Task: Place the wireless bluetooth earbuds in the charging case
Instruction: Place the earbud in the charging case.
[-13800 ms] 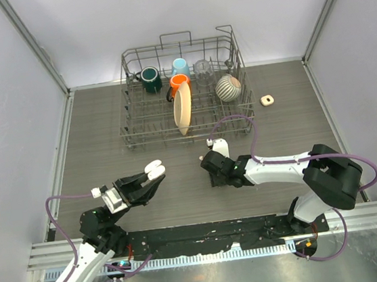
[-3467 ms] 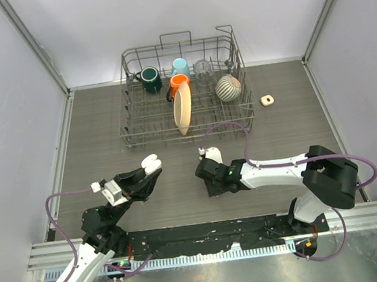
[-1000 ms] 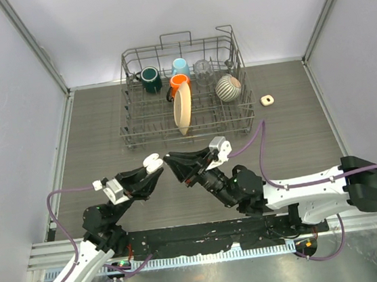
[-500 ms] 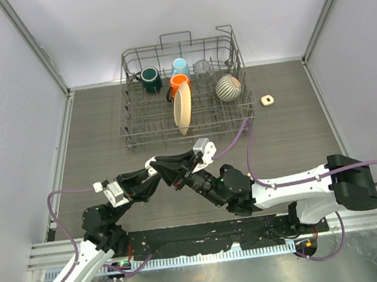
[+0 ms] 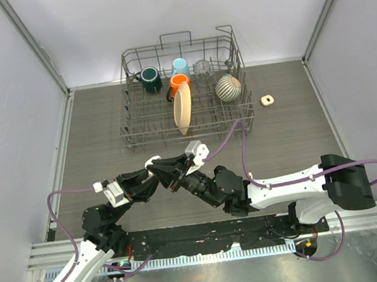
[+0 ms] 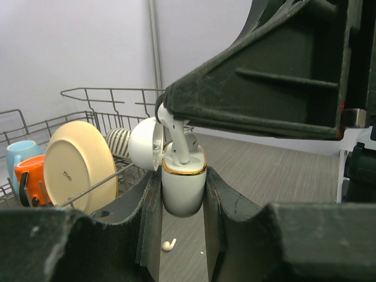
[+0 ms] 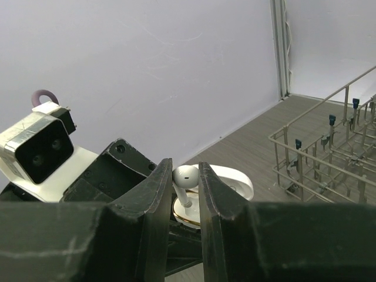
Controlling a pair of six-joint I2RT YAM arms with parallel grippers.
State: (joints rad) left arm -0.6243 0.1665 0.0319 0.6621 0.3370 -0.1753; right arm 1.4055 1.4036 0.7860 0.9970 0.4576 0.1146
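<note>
Your right gripper (image 7: pixel 185 170), clamped on an earbud (image 7: pixel 185 176), has swung over the charging case (image 6: pixel 184 197) clamped in your left gripper (image 6: pixel 183 182). The stem enters its socket, so insertion looks close.

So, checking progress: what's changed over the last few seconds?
Right gripper swung left from mid-table and now holds an earbud with its stem entering the case. Left gripper held the case throughout; rack unmoved.

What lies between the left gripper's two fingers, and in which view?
The charging case, lid open, clamped upright, plainest in the left wrist view; the right gripper holds an earbud at its socket.
</note>
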